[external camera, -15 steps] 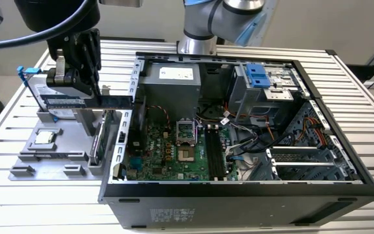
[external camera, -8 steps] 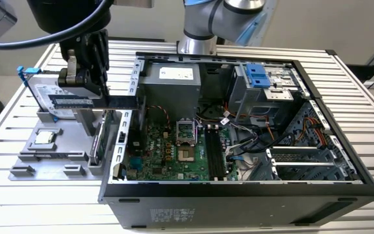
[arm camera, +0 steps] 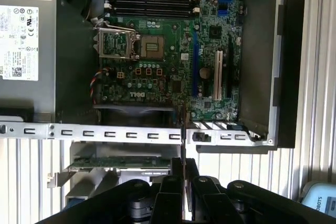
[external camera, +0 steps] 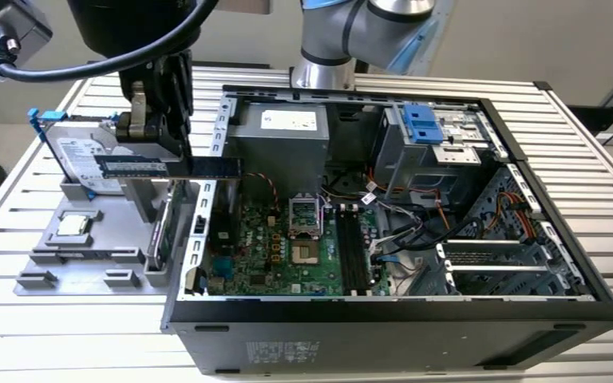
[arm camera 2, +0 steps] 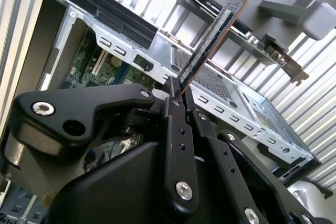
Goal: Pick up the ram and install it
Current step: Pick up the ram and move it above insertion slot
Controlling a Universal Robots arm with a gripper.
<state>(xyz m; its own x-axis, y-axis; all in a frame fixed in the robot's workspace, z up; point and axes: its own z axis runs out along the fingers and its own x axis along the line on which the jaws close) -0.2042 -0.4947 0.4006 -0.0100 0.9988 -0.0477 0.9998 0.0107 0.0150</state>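
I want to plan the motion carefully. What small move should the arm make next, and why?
Probably carry the ram across over the motherboard to the black memory slots. The gripper is shut on the ram at the case rim, apart from the slots, which look empty.

Your exterior view looks down from high, well back from the hand, over the open case. Both wrist views ride right behind the hand, facing out past it; they share the ram and the motherboard beyond
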